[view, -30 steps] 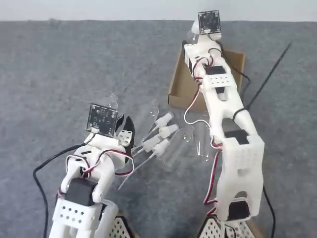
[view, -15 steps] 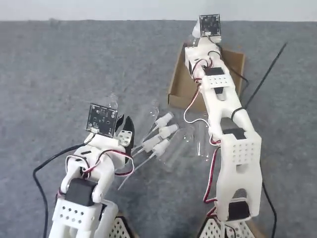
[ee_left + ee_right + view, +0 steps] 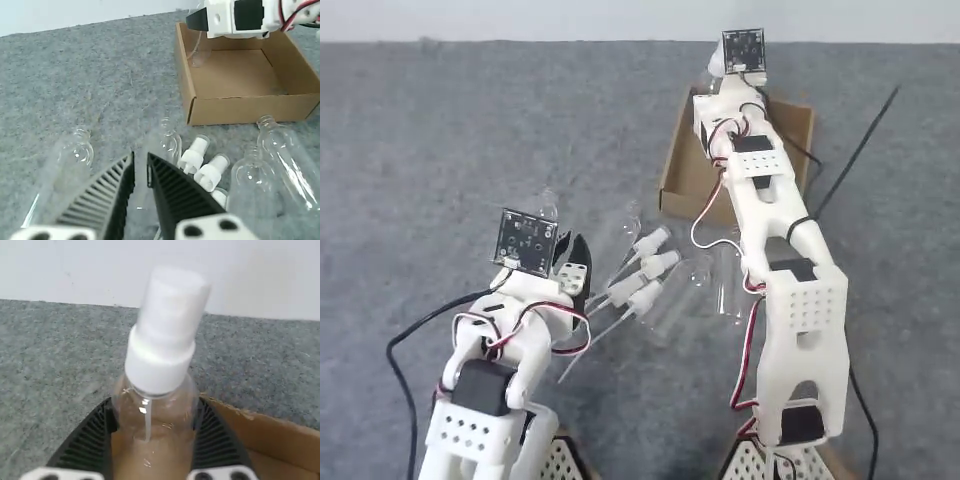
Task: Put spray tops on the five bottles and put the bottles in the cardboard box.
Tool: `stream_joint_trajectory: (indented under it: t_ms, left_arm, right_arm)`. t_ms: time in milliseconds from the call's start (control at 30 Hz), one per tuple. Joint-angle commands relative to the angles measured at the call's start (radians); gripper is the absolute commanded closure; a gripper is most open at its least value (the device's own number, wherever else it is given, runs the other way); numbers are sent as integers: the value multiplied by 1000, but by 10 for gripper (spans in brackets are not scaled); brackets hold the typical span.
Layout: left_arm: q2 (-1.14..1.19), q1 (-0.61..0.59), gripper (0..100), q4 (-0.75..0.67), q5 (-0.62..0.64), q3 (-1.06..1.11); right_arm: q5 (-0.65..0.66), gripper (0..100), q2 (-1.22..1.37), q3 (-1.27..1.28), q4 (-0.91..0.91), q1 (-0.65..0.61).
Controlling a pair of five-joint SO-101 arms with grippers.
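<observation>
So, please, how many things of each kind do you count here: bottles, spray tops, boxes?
Open bottles lying loose: 4
Capped bottle in the right gripper: 1
Loose spray tops: 4
Cardboard box: 1
Total: 10

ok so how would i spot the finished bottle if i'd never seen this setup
Start at the cardboard box on the far side of the grey mat; the right gripper is shut on a clear bottle by its far rim. It alone carries a white spray top, while the other bottles lie open-necked on the mat.
</observation>
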Motion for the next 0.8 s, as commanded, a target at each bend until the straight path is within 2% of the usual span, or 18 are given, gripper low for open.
stream_joint_trajectory:
  t_ms: [0, 167, 600, 767]
  left_arm:
    - [-18, 5, 968, -2, -6, -8]
    - [-18, 5, 968, -2, -6, -8]
    - [-18, 5, 968, -2, -8, -8]
    - [-18, 5, 968, -2, -8, -8]
  right_arm:
    - [25, 925, -33, -63, 8, 4]
    - [52, 831, -33, -63, 10, 4]
    - [52, 823, -35, -63, 7, 2]
    - [48, 731, -35, -63, 10, 2]
